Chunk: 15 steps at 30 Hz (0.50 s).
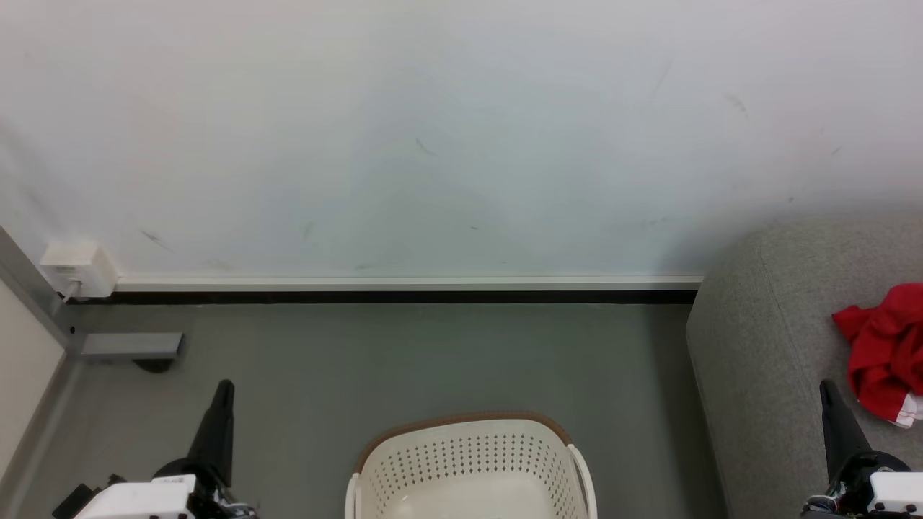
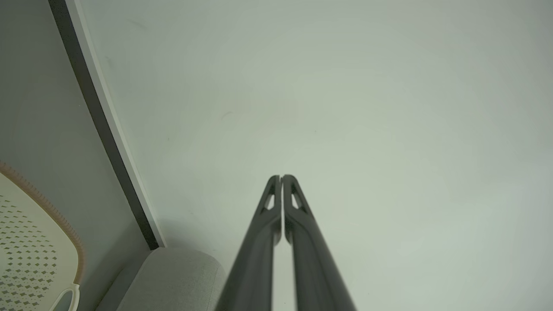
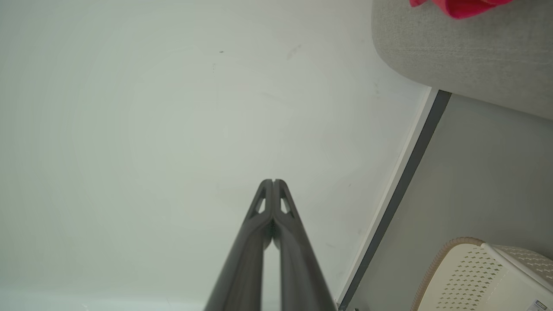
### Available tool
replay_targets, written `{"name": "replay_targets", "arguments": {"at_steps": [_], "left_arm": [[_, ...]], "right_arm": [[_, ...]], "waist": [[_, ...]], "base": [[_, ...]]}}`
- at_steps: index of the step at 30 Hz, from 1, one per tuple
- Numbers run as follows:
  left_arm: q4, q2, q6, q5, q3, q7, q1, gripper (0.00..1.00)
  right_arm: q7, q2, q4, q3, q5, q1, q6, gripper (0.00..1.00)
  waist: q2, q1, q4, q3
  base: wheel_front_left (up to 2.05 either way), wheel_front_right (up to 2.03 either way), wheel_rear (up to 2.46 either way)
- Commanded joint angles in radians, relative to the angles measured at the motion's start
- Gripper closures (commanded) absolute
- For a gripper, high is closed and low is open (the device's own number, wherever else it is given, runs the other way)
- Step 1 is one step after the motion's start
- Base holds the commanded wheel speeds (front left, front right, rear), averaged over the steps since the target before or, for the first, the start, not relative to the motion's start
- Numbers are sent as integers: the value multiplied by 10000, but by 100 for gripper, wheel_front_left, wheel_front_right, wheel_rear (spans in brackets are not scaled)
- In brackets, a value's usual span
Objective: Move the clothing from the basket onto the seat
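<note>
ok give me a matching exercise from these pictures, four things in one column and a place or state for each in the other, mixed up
Things:
1. bright red soft fabric clothing
2. oval cream-white perforated plastic basket
3. large light-grey upholstered seat
4. dark two-fingered left hand

Places or states:
A. brown-rimmed, at the bottom middle of the head view
B. shut, holding nothing
C. lying on the seat
D. its end reaches the white wall

Pairs: 1-C, 2-A, 3-D, 4-B

Bright, even, soft light; sharp pictures, wrist views bent at edges.
</note>
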State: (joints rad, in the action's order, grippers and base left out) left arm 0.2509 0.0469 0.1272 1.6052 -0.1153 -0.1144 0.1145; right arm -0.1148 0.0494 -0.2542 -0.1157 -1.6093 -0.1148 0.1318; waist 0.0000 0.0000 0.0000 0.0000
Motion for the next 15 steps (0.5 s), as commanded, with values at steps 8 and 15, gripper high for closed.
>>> {"name": "replay_targets", "arguments": {"at_steps": [8, 15], "left_arm": [[-17, 63, 52, 111, -10, -55, 68, 100], [-18, 63, 52, 111, -9, -55, 68, 100]], "right_arm": [[-43, 7, 46, -38, -39, -55, -21, 100], [-43, 7, 46, -38, -38, -55, -21, 100]], "waist": [[0, 0, 0, 0], [0, 0, 0, 0]], "base": [[0, 0, 0], [0, 0, 0]]}}
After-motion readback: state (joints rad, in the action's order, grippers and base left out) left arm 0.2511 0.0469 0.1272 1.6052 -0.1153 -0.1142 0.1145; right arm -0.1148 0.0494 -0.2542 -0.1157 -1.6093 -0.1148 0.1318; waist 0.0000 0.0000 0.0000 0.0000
